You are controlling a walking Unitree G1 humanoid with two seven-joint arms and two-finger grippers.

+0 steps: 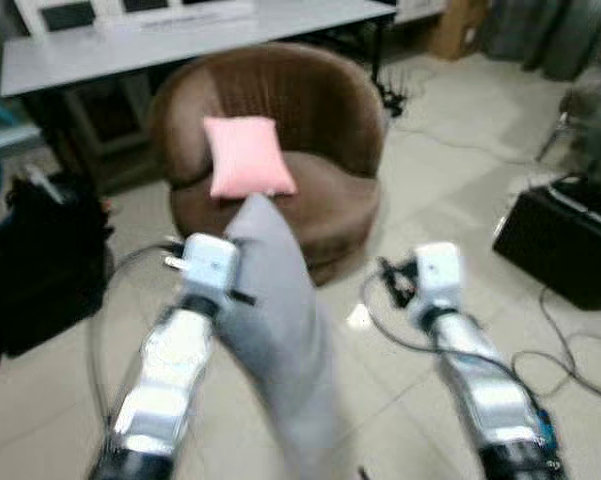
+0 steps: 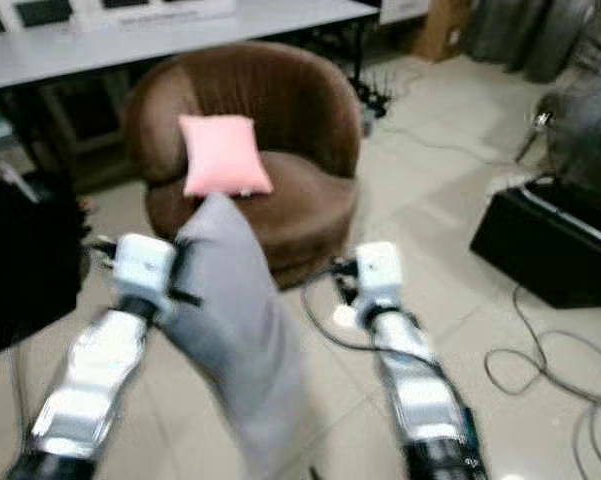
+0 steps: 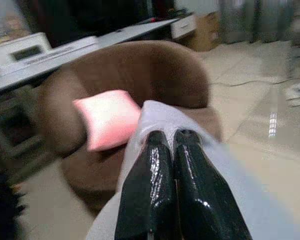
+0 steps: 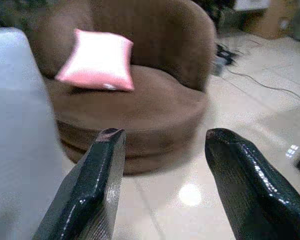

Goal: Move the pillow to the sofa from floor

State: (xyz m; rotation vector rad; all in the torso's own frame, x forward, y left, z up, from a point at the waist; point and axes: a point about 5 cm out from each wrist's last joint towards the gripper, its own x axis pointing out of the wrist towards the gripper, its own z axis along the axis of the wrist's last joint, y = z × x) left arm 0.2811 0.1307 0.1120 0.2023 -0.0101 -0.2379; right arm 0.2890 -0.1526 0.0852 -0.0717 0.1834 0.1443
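Soft grey fabric pillow [image 1: 280, 320] hangs off the floor before round brown upholstered sofa [image 1: 320, 130], clenched in left pincer [image 3: 172, 145], arm raised forward. Right pincer [image 4: 162, 165] released, extended beside it. Pink square cushion [image 1: 245, 155] on sofa seat. No legible writing.

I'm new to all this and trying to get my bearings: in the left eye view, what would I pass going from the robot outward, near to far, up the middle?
Grey pillow held in the left gripper → pink pillow on the seat of the brown sofa → sofa's curved backrest → grey table behind it.
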